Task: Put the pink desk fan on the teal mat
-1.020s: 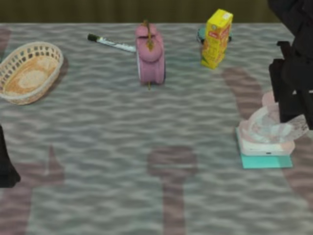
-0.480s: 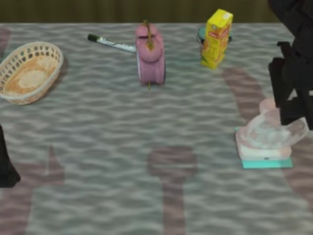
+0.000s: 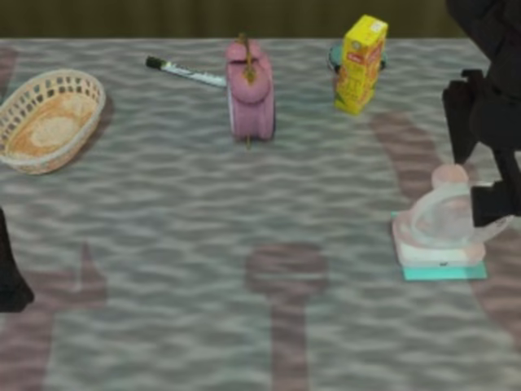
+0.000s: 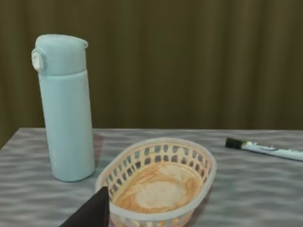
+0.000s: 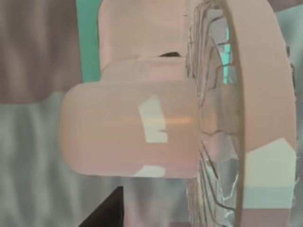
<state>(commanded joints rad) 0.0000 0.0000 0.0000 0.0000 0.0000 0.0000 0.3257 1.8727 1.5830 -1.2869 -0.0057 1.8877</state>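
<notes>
The pink desk fan [image 3: 444, 226] stands on the teal mat [image 3: 446, 273] at the right side of the table, its pale base over most of the mat. My right gripper [image 3: 480, 175] hovers just behind and above the fan, open, with its dark fingers [image 3: 461, 122] apart on either side of the motor housing and nothing held. The right wrist view shows the fan [image 5: 132, 127] up close with the mat [image 5: 87, 42] behind it. My left gripper [image 3: 10, 285] is parked open at the left edge.
A wicker basket [image 3: 49, 118] sits at the far left, with a marker [image 3: 183, 71], a mauve upright object [image 3: 251, 90] and a yellow carton [image 3: 361, 63] along the back. A pale blue bottle [image 4: 66, 109] stands beside the basket [image 4: 161, 184] in the left wrist view.
The fan has settled squarely onto the mat. My right gripper has opened and let go of it. The left arm has not moved.
</notes>
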